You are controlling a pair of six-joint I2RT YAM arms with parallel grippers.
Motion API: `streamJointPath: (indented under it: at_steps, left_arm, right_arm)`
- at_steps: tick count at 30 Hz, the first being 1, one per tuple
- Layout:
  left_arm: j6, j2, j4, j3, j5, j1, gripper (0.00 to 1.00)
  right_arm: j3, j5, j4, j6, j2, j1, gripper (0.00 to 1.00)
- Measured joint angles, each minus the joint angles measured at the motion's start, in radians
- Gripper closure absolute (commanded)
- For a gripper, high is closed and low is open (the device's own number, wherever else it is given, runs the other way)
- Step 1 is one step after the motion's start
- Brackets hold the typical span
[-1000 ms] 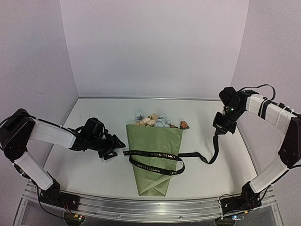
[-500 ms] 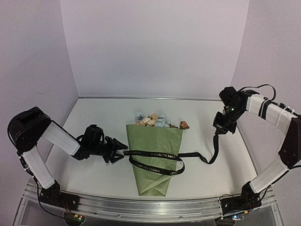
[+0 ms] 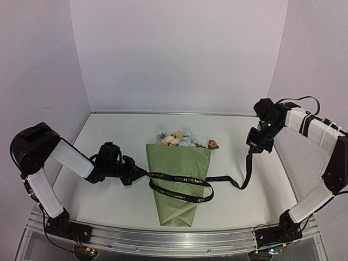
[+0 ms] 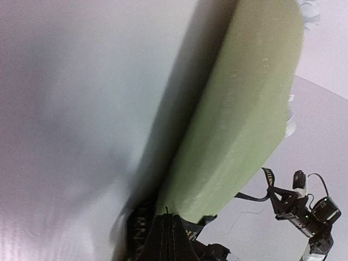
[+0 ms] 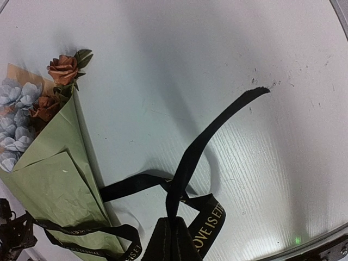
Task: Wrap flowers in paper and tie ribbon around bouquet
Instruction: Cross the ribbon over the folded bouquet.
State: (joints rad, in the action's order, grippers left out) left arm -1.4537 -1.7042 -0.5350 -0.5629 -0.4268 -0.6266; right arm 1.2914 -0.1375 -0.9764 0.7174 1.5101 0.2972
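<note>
The bouquet (image 3: 179,182) lies mid-table, an olive-green paper cone (image 5: 54,179) with its point toward me. The flowers (image 3: 176,138) stick out of its far, wide end; a brownish rose (image 5: 63,68) and blue heads show there. The black lettered ribbon (image 3: 179,178) crosses the cone in loops. At the cone's left edge my left gripper (image 3: 142,175) is low and shut on the ribbon (image 4: 138,228), its tips (image 4: 167,217) against the paper (image 4: 244,109). Raised at the right, my right gripper (image 3: 251,150) is shut on the ribbon (image 5: 187,163), which hangs from it to the table.
The white table (image 3: 109,136) is walled at the back and on both sides. A metal rail (image 3: 163,239) runs along its near edge. A middle stretch of the ribbon lies on the table right of the bouquet.
My left gripper has slid right to the cone's left edge and gone from open to shut on the ribbon. The right gripper has stayed in place, holding the ribbon.
</note>
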Motion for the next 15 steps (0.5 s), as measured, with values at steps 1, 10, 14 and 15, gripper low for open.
streamJointPath:
  at_steps: [1,10,14,15]
  left_arm:
    - [0.032,0.018,0.046,-0.027,0.007,0.000,1.00]
    - [0.443,0.052,0.283,-0.523,-0.045,-0.026,1.00]
    - [0.641,-0.050,0.312,-0.824,-0.125,-0.140,1.00]
    - [0.680,-0.084,0.310,-0.888,-0.150,-0.174,1.00]
  right_arm:
    - [0.006,0.002,-0.004,-0.003,0.000,0.001,1.00]
    - [0.187,0.023,-0.058,-0.060,0.030,-0.002,1.00]
    - [0.300,-0.009,-0.068,-0.068,0.083,-0.024,1.00]
    - [0.328,-0.024,-0.070,-0.068,0.101,-0.034,1.00]
